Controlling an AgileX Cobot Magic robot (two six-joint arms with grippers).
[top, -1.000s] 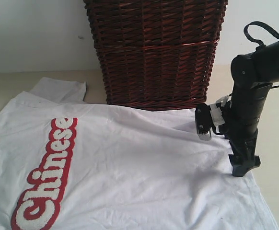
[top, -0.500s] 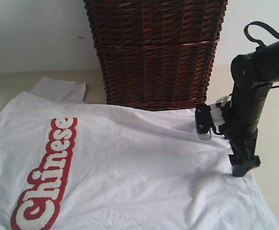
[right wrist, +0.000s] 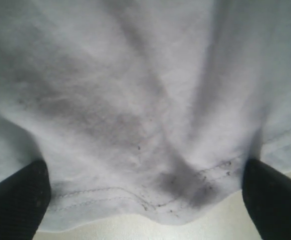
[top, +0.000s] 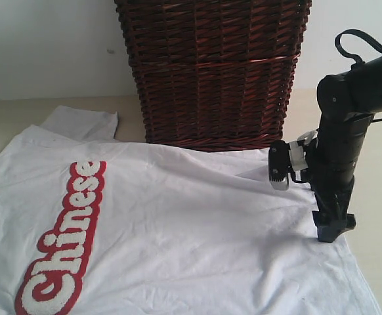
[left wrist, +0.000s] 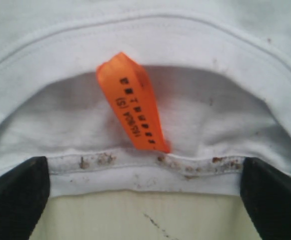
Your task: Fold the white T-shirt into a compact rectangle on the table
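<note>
- Exterior view: the shirt (top: 197,230) lies spread flat and face up on the surface (top: 20,111), covering most of what shows of it. One sleeve points toward the far edge.
- The red-outlined word "Chinese" (top: 63,239) runs along the shirt's left part.
- A basket (top: 214,72) stands at the far edge, touching or just beside the shirt's side.
- The right arm (top: 342,138) reaches down, with the right hand (top: 329,230) at the shirt's bottom edge, toward the right edge of the surface.
- Left wrist view: the left hand (left wrist: 145,187) is open, its fingers (left wrist: 15,192) spread wide. The collar (left wrist: 145,167) with an orange tag (left wrist: 135,102) lies between them, and bare surface shows just past the collar.
- Right wrist view: the right hand (right wrist: 145,200) is open too, its fingers (right wrist: 273,200) wide apart. The stitched hem (right wrist: 150,197), rumpled into a soft fold, lies between them at the shirt's edge.
</note>
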